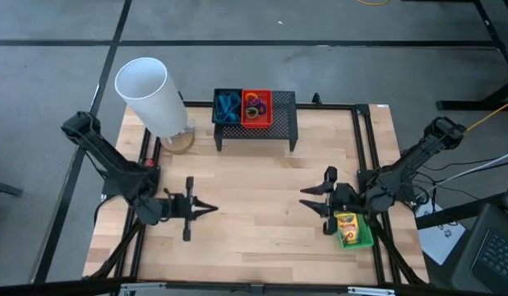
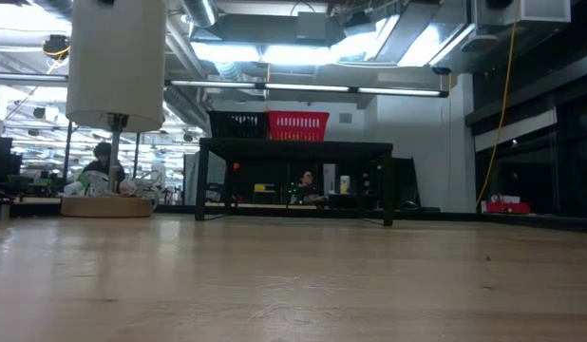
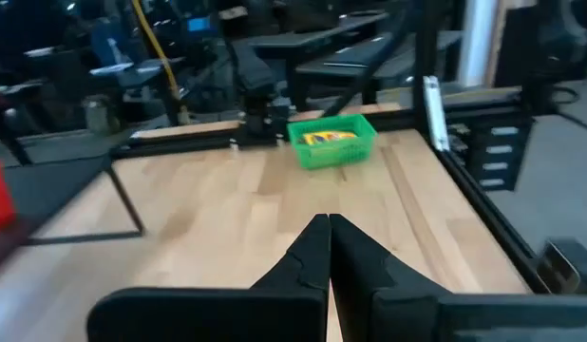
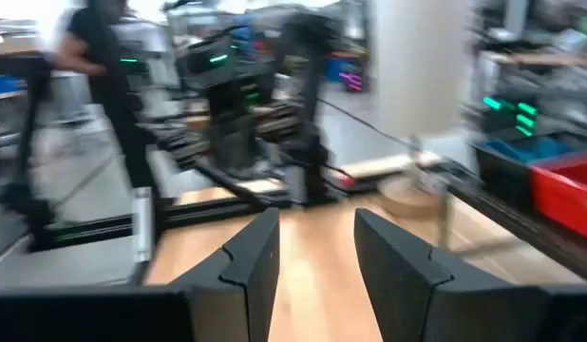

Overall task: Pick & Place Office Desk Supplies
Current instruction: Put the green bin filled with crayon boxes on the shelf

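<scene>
1. Baskets come first: a black basket (image 1: 227, 108) and a red basket (image 1: 256, 108) sit side by side on the black stand (image 1: 285, 123) at the table's (image 1: 254, 197) far edge, black to the left of red from above.
2. Blue scissors (image 1: 228, 105) lie in the black basket; purple and orange loops (image 1: 254, 108) lie in the red one. From the low view only the two baskets' mesh walls show, and their contents are hidden.
3. A green basket (image 1: 359, 234) sits near the table's right front corner with a crayon box (image 1: 347, 228) inside. Its rear part is covered from above by the right arm.
4. The right gripper (image 1: 307, 199) hovers over bare wood just left of the green basket, fingers parted and holding nothing. In its wrist view the gap between the fingers shows only table.
5. The left gripper (image 1: 211, 208) hovers over the left front of the table, well apart from every basket, fingers pressed together and empty.
6. The white cylinder (image 1: 149, 94) stands at the far left on a round base (image 1: 180, 140). Its top is cut off in the low view.
7. Neither gripper appears in the low view.
8. A person (image 2: 102, 163) sits in the room behind, too small to make out further.
9. The right wrist view is blurred; a dark-clothed figure (image 4: 94, 38) at its edge is cut off.
</scene>
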### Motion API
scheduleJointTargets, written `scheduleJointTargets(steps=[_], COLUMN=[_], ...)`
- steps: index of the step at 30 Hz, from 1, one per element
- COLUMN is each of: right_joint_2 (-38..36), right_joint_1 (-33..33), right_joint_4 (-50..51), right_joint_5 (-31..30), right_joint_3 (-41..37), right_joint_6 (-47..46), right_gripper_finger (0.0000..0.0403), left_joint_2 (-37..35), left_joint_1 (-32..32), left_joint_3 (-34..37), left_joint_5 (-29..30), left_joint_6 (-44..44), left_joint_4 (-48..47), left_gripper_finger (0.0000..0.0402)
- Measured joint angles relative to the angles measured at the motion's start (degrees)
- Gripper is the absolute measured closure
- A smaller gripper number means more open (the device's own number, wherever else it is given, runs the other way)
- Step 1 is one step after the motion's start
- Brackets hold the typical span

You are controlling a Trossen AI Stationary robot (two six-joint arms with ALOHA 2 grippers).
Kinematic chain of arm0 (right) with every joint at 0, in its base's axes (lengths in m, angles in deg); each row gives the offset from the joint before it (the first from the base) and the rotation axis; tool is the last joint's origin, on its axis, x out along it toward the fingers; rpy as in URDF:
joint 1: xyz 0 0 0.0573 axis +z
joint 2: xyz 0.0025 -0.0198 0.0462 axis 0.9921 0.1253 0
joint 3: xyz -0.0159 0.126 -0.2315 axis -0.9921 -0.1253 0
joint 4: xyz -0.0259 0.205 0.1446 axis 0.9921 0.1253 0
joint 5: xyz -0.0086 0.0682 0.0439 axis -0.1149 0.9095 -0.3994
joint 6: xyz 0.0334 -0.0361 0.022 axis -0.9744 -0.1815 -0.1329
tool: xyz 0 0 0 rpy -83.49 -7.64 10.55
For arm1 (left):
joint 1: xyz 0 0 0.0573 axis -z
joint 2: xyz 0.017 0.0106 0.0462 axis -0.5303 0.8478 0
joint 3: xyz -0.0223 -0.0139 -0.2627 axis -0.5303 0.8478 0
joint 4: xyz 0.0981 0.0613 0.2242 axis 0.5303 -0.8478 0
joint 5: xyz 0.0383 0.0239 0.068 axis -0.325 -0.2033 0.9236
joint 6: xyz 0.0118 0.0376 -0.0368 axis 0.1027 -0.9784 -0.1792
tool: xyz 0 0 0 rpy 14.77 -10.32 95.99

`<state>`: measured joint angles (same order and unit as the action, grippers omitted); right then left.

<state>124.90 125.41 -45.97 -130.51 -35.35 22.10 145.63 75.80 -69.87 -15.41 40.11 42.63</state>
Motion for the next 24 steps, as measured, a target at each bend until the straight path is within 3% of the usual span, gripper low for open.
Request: scheduleJointTargets(steps=[6, 10, 17, 24], right_joint_2=[0.47, 0.47, 0.47, 0.47], right_joint_1=[-1.05, -2.17, -5.12, -5.29], right_joint_4=[9.18, 14.34, 36.01, 59.41], right_joint_5=[-9.24, -9.94, -4.05, 9.02], right_joint_3=[0.00, 0.00, 0.00, 0.00], right_joint_6=[-10.74, -17.38, -41.48, -66.67], right_gripper_finger=[0.0264, 0.0264, 0.0264, 0.0264], left_joint_2=[2.40, 3.14, 7.11, 18.02], left_joint_1=[3.11, 4.32, 7.14, 13.50], left_joint_3=[13.76, 18.01, 20.51, 20.48], left_joint_5=[0.19, 0.15, -0.99, 6.07], left_joint_6=[-0.67, 3.38, 10.42, 9.09], left_joint_4=[23.61, 27.72, 29.49, 40.86], left_gripper_finger=[0.0396, 0.0393, 0.0361, 0.0328])
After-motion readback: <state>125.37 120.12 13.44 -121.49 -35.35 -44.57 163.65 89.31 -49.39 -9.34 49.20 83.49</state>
